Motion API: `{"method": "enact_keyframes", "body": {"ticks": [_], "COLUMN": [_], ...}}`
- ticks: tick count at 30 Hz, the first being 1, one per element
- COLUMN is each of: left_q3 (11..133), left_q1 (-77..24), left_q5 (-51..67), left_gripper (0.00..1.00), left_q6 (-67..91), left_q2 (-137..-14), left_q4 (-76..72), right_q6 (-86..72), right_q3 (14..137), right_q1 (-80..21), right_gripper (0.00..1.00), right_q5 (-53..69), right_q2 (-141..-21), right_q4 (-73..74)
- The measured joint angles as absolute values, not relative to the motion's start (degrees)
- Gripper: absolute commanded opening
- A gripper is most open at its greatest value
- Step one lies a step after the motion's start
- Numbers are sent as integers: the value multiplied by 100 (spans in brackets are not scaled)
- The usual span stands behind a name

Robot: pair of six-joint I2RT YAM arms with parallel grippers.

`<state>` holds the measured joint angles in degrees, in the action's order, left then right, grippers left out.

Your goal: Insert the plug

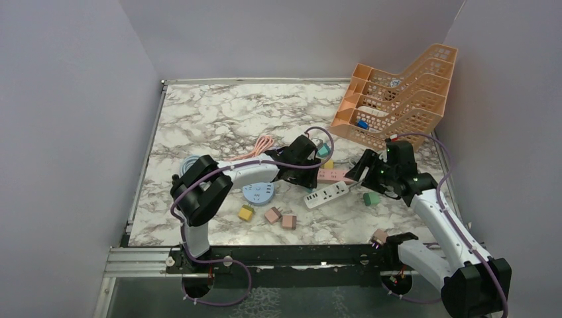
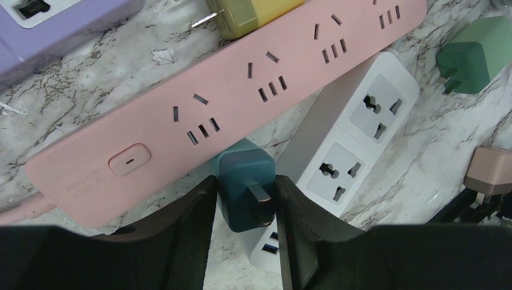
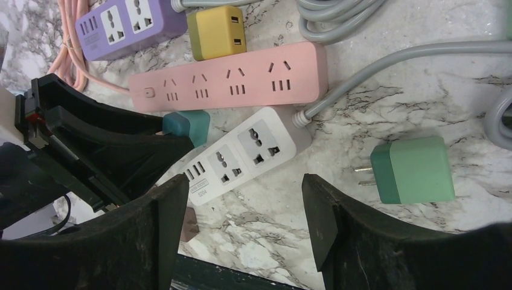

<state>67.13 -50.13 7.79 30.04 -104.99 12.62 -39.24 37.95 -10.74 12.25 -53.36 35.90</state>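
Being clamped in the left tool (image 2: 244, 184), the teal plug (image 2: 238, 172) is being held just below the pink strip (image 2: 229, 103), prongs apparently turned toward the camera.

Left claw (image 2: 246, 202) clamps teal plug (image 2: 241, 181); pink strip (image 2: 229, 96) just beyond

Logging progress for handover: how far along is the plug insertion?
Done: the left gripper is around the teal plug. In hand: the plug sits beside the pink power strip, prong exposed, in no socket. Left: align it and push in. The right gripper is open, empty.
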Motion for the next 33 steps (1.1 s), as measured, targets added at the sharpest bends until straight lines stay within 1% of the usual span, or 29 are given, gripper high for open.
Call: {"method": "enact_keyframes", "body": {"ticks": [6,8,12,15,21,27,33], "left_q3": [6825,6860,6901,6912,7240,7314,7166], "left_q1": [-5028,-5030,-5033,-4995,-4681,-3977,-3723], "left_q5": [797,788,788,794,1083,1903,2571], "left_gripper": [27,26,25,25,25,25,25], "left_q6": [2899,2836,2683,2609,2687,3367,4272], "left_q2": [-10538,-10538,-10462,-10230,-9327,-8320,-7782], "left_q4": [1326,1376,1481,1553,1533,770,-327], "right_q6": [-3913,-3868,-3706,-3577,-3680,-4348,-5107], "right_q3": [3795,3795,3795,3795,3795,3835,4342], "right_q1": [-1074,-1074,-1074,-1074,-1074,-1074,-1074], "right_gripper": [69,69,71,73,76,77,76], "right_q5": [1229,1264,1577,2067,3135,3697,4270], "right_q2": [-5336,-5336,-5328,-5275,-4910,-4578,-4991], "right_q4": [3577,3533,3336,3050,2086,554,-591]}}
